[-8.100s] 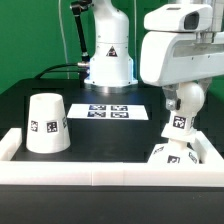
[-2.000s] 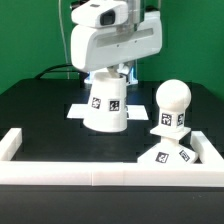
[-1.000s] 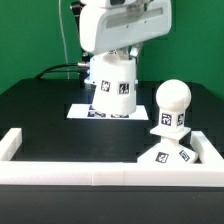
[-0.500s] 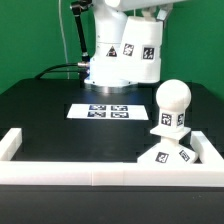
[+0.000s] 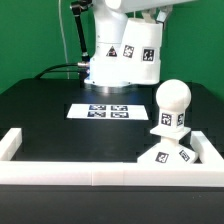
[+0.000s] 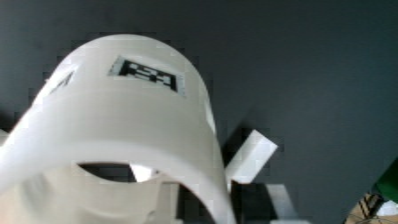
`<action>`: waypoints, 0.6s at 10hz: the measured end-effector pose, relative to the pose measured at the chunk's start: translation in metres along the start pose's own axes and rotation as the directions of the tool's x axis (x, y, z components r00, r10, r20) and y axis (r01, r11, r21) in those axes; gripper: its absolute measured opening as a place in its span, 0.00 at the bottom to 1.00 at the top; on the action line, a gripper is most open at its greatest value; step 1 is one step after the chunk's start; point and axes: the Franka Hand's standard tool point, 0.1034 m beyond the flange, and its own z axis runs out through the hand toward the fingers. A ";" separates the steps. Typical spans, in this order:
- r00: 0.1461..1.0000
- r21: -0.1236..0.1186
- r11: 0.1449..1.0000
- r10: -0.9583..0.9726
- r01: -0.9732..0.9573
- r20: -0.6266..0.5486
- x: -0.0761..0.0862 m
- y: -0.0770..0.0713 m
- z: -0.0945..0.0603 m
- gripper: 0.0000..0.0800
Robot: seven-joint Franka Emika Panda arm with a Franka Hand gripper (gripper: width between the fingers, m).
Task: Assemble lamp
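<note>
The white tapered lamp shade (image 5: 130, 55) hangs tilted in the air, high above the table, with its tags facing the camera. My gripper (image 5: 138, 18) is shut on the shade's rim; its fingers are mostly hidden behind the shade. In the wrist view the shade (image 6: 134, 120) fills the frame, its wall passing between my gripper's (image 6: 217, 200) fingers (image 6: 267, 198). The round bulb (image 5: 172, 101) stands upright by its neck in the flat square base (image 5: 168, 158) at the exterior view's front right. The shade is up and to the left of the bulb, apart from it.
The marker board (image 5: 108, 111) lies on the black table below the shade. A white rail (image 5: 80, 168) frames the table's front and sides. The arm's own pedestal (image 5: 100, 72) stands at the back with a cable beside it.
Over the last second the shade has been lifted off the table area, raised higher and tilted, shifting toward the exterior view's right. In the last half second it has barely moved.
</note>
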 end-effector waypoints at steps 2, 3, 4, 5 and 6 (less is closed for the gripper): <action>1.000 -0.012 1.000 0.009 -0.009 -0.016 0.024 -0.008 -0.023 0.06; 1.000 -0.011 1.000 0.018 -0.018 -0.018 0.036 -0.010 -0.027 0.06; 1.000 -0.011 1.000 0.014 -0.015 -0.022 0.044 -0.010 -0.027 0.06; 1.000 -0.010 1.000 0.014 -0.014 -0.025 0.051 -0.012 -0.024 0.06; 0.999 -0.013 1.000 0.005 -0.005 -0.037 0.060 -0.013 -0.016 0.06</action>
